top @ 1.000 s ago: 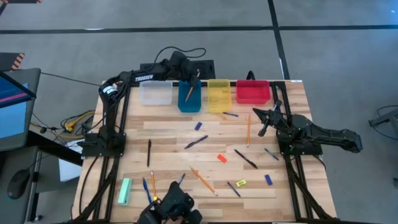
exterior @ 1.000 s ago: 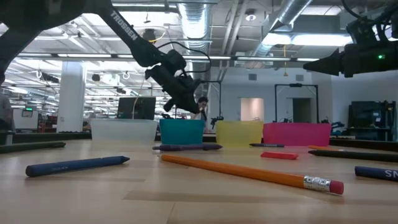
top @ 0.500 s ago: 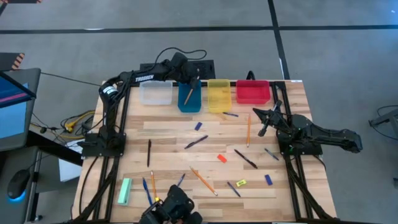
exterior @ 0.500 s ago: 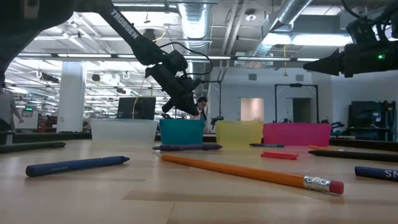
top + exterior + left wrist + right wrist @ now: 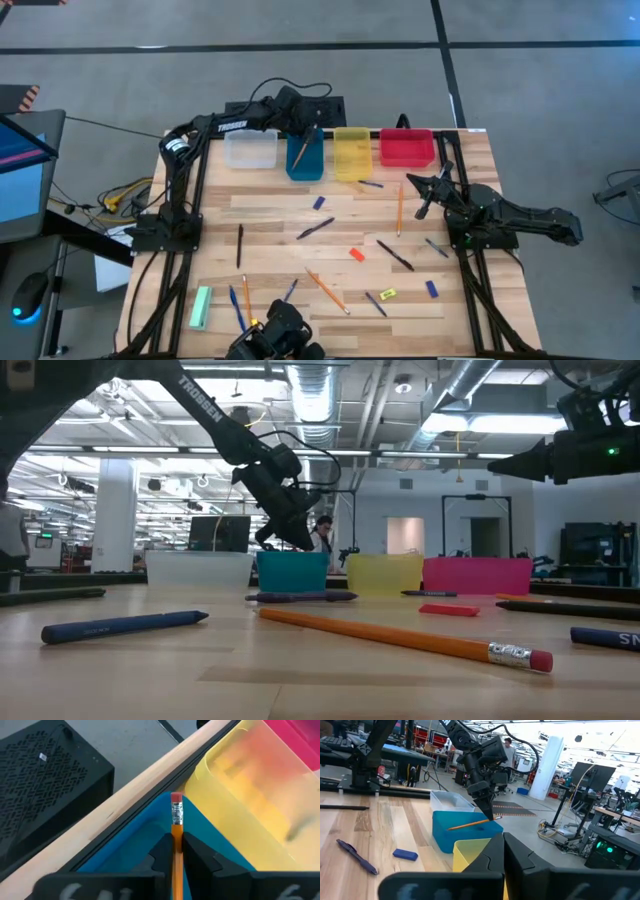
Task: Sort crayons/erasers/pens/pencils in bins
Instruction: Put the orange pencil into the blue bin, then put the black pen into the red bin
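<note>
My left gripper (image 5: 310, 131) is over the blue bin (image 5: 308, 168) at the table's far edge, shut on an orange pencil (image 5: 176, 815). The clear bin (image 5: 250, 150), yellow bin (image 5: 352, 155) and red bin (image 5: 407, 148) stand in the same row. More pencils (image 5: 327, 290), dark pens (image 5: 315, 228) and small erasers (image 5: 357, 254) lie flat and scattered on the wooden table. My right gripper (image 5: 421, 186) waits shut near the table's right edge, above the table, touching nothing. My left gripper pinches the pencil's shaft (image 5: 177, 834) between its two fingers, a little behind the eraser end (image 5: 176, 798), which sticks out past them. The fingers slant down from the far left. The pencil slants over the blue bin; whether its other end (image 5: 451, 827) rests on the bin, I cannot tell.
A green block (image 5: 201, 307) lies near the table's front left corner. A black box (image 5: 45, 775) stands beyond the far edge behind the bins. Pens and erasers such as the blue one (image 5: 432, 288) lie close to my right arm's base.
My left gripper has tipped a little steeper over the blue bin, staying in place, and the pencil has turned with it.
</note>
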Action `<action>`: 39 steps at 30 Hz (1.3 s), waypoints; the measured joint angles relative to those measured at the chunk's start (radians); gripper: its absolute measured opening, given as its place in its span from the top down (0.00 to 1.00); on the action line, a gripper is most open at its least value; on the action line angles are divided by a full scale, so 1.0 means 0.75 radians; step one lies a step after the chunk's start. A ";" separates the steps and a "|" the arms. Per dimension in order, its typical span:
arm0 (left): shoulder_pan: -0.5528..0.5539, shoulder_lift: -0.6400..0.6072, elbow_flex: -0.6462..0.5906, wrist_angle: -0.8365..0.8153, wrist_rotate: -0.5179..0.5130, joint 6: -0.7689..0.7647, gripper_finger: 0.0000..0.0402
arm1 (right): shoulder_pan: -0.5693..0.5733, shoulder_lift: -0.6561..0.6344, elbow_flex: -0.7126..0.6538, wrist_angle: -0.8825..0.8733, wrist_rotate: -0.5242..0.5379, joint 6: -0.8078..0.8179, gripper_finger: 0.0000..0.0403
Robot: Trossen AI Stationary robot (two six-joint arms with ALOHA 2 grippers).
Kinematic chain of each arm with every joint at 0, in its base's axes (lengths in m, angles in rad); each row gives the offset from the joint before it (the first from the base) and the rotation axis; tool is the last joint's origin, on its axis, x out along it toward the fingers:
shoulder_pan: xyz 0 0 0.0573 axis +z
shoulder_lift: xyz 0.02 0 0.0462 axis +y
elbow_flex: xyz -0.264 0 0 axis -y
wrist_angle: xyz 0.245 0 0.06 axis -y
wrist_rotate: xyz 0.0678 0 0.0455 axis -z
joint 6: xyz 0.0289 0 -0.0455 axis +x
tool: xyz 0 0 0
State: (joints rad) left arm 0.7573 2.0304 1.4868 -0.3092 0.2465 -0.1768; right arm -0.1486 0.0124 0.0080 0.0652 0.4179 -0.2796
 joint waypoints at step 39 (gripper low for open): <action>-0.441 -0.725 -1.000 1.151 -0.032 0.290 1.00 | 0.000 0.001 0.000 0.000 -0.003 0.000 0.96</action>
State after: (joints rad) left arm 0.4264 1.4864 0.7371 0.5537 0.2224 0.0410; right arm -0.1486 0.0128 0.0081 0.0650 0.4158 -0.2796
